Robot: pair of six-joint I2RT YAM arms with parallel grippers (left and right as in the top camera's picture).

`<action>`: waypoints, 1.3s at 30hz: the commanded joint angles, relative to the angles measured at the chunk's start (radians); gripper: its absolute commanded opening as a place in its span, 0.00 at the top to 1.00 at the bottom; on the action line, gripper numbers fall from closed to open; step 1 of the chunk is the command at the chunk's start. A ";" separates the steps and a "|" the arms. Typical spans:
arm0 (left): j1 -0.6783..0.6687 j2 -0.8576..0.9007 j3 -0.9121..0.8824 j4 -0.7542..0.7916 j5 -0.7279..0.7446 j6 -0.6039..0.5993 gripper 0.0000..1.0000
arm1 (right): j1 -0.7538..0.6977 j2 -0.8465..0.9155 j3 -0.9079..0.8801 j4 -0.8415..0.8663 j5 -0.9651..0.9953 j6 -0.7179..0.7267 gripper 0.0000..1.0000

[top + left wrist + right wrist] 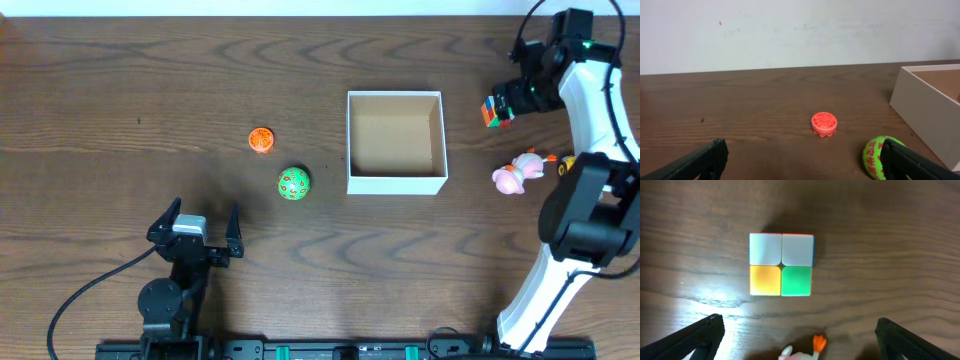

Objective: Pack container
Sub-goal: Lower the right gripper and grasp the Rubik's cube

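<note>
The container (396,184) sits open-topped on the worktop (120,100), a little right of the middle, its white walls framing a brown cardboard floor. Just off its left wall lies a green ball (293,182) with red markings, and a little farther left and back is a small orange ridged disc (261,140); the two are near each other but apart. To the container's right, past a gap, a two-by-two puzzle cube (781,265) lies flat, showing two pale squares, an orange one and a green one on top. A pink toy figure (515,172) lies nearer the front, apart from the cube. The right gripper (797,324) hangs over the cube with its fingers spread wide, holding nothing. The left gripper (205,207) is at the front left, well away from the container, also wide open and holding nothing, facing the disc and ball.
</note>
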 commanded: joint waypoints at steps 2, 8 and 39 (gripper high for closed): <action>0.003 -0.006 -0.018 -0.034 0.011 0.013 0.02 | -0.001 0.060 0.008 0.013 0.008 -0.042 0.01; 0.003 -0.006 -0.018 -0.034 0.011 0.013 0.02 | 0.000 0.092 0.008 0.038 -0.039 -0.042 0.01; 0.003 -0.006 -0.018 -0.034 0.011 0.013 0.02 | 0.001 0.136 0.006 0.111 -0.096 -0.030 0.16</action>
